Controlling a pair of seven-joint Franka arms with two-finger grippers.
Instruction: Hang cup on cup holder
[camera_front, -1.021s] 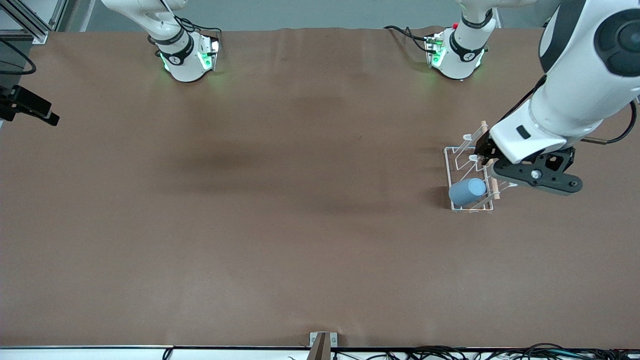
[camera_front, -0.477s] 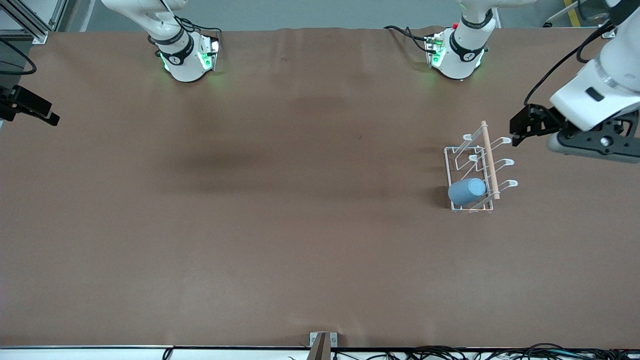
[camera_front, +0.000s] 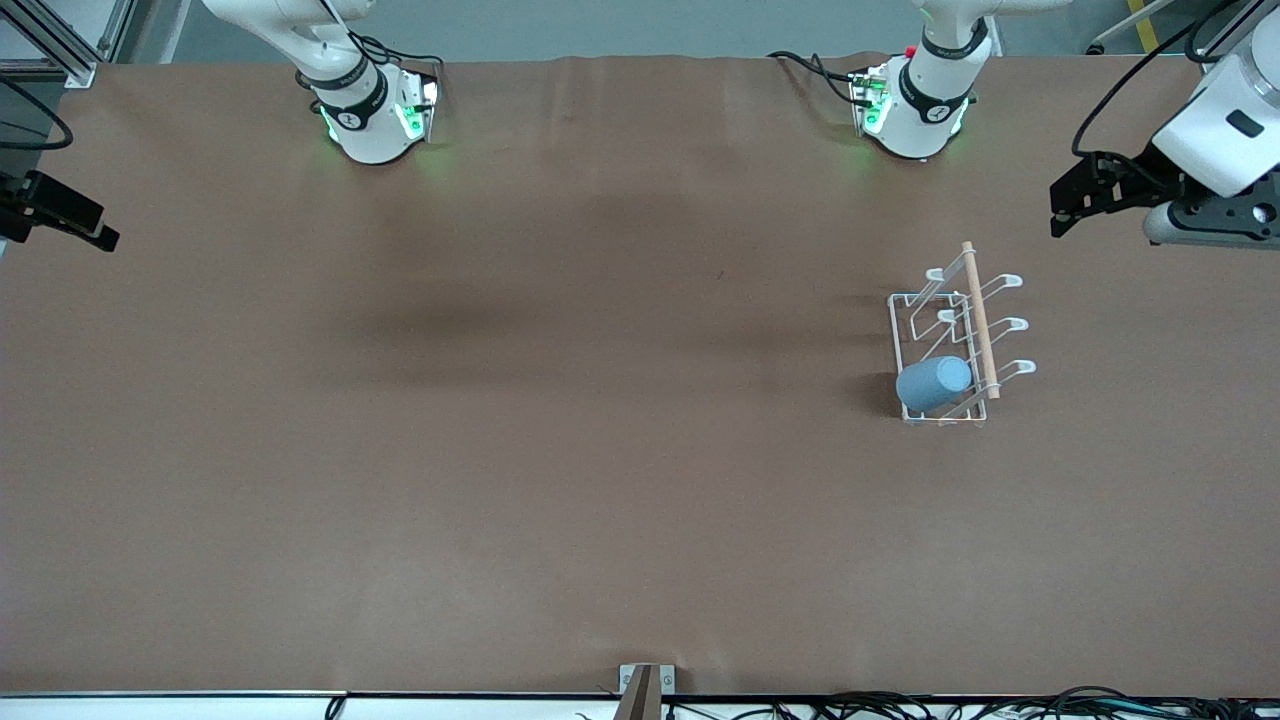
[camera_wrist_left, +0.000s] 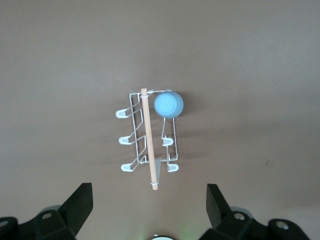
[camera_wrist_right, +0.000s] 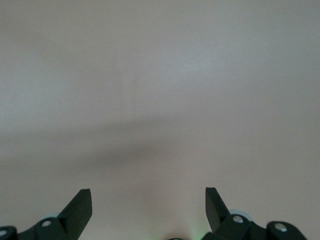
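Note:
The light-blue cup (camera_front: 933, 383) hangs tilted on a prong of the white wire cup holder (camera_front: 977, 312), at the rack's end nearer to the front camera. My left gripper (camera_front: 1072, 203) is open and empty, up in the air beside the rack toward the left arm's end of the table. In the left wrist view the cup (camera_wrist_left: 168, 104) and the cup holder (camera_wrist_left: 147, 135) lie well below the open left gripper (camera_wrist_left: 148, 190). My right gripper (camera_wrist_right: 148, 192) is open and empty over bare table; it shows at the left edge of the front view.
The brown table (camera_front: 560, 420) spreads wide around the rack. My black right gripper (camera_front: 60, 215) sticks in at the right arm's end. The two arm bases (camera_front: 375, 115) stand along the table's edge farthest from the front camera.
My left gripper has drawn away from over the rack, moving up and toward the left arm's end of the table. The cup stays on its prong.

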